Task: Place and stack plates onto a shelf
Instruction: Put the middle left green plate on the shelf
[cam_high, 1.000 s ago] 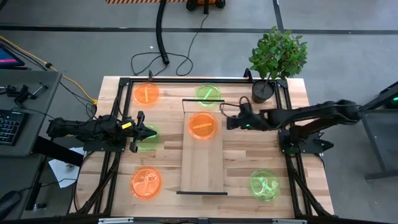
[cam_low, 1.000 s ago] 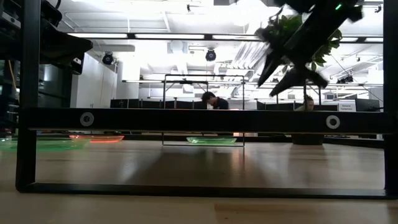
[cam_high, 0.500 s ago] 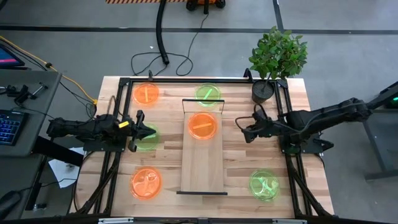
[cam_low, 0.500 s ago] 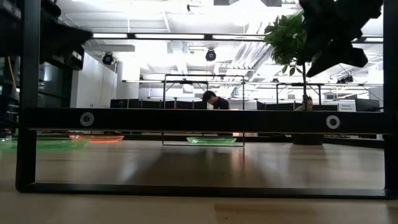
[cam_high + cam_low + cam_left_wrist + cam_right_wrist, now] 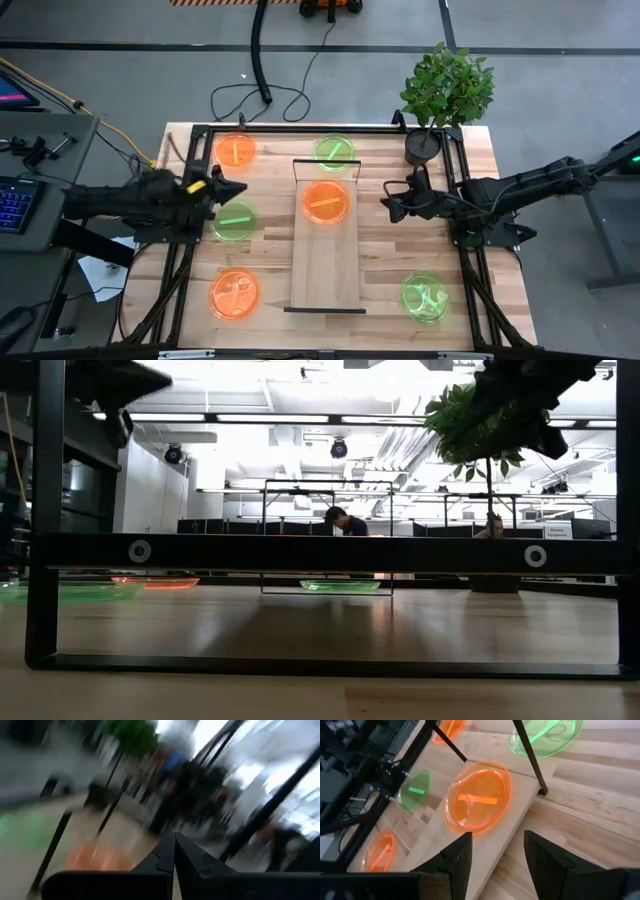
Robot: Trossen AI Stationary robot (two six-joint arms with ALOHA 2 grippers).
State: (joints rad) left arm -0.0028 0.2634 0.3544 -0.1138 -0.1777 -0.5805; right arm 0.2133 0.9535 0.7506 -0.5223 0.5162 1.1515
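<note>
While you look down from the high view, the shelf [image 5: 325, 240] lies mid-table w/ one orange plate [image 5: 326, 201] on its far half; nothing else sits on the board. The other five plates rest on the table [image 5: 385, 260] itself: orange plate at far left corner [image 5: 234, 151], green plate just beyond the shelf's far end [image 5: 334, 151], green plate left of the shelf [image 5: 233, 221], orange plate near left [image 5: 235, 294], green plate near right [image 5: 424, 297]. No plates are stacked.

Your left pincer [image 5: 232, 187] is closed, fingers pressed together w/ nothing between them, above the table's left side, just beyond the left green plate; it's raised well clear of that plate. Your right pincer [image 5: 388, 203] is part open and empty, fingers [image 5: 457, 857] apart, raised above the table right of the shelf and pointing toward the shelf's orange plate.

A potted plant [image 5: 443, 95] stands at the far right corner. In the low view, people sit at desks in the room behind.
</note>
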